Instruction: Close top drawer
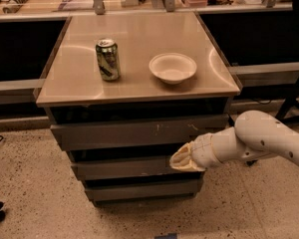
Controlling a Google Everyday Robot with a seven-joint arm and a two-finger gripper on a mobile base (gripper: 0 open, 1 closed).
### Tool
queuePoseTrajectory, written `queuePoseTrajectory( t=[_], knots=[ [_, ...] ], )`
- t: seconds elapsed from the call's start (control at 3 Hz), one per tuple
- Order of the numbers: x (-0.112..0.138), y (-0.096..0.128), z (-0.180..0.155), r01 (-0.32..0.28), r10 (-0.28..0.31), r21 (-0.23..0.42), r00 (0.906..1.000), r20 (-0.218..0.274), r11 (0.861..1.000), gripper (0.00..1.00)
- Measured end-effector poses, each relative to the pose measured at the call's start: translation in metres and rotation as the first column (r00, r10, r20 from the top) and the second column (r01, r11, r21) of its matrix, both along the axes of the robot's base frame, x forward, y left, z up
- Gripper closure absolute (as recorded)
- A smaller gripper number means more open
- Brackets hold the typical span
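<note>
1. The wide grey metal top drawer front [119,133], with small pale scratches [159,127] right of its centre, runs just above the gripper [182,158]. It stretches from over the gripper's tip far to the left. A dark gap shows between it and the tabletop.
2. The cream-tipped gripper hangs below the drawer's right part, in front of the dark slot under it. It is partly open and still opening; I cannot tell from here whether it touches the cabinet.
3. The narrower grey middle drawer front [119,168] lies level with the gripper and to its left; its right end is hidden behind the tip.
4. The lowest grey drawer front [139,189] sits just beneath the gripper.
5. The white rounded arm [261,138] runs from the gripper up and away to the right.
6. On the tan tabletop [139,86] above, a shallow white bowl [173,67] stands almost straight over the gripper. A green and silver drink can [107,59] stands upright, farther up and to the left, apart from the bowl.
</note>
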State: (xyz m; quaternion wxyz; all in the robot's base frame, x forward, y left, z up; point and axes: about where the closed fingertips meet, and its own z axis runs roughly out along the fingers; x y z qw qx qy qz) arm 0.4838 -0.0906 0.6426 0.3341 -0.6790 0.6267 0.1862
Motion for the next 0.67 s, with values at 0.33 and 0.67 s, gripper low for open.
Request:
queuePoseTrajectory(
  t=[0.33,0.67],
  knots=[
    [0.011,-0.005,0.036,-0.010,0.010,-0.004,0.9985,0.053,1.000,0.36],
    [0.027,-0.024,0.100,0.006,-0.004,-0.017,0.9884,0.152,1.000,0.12]
  ],
)
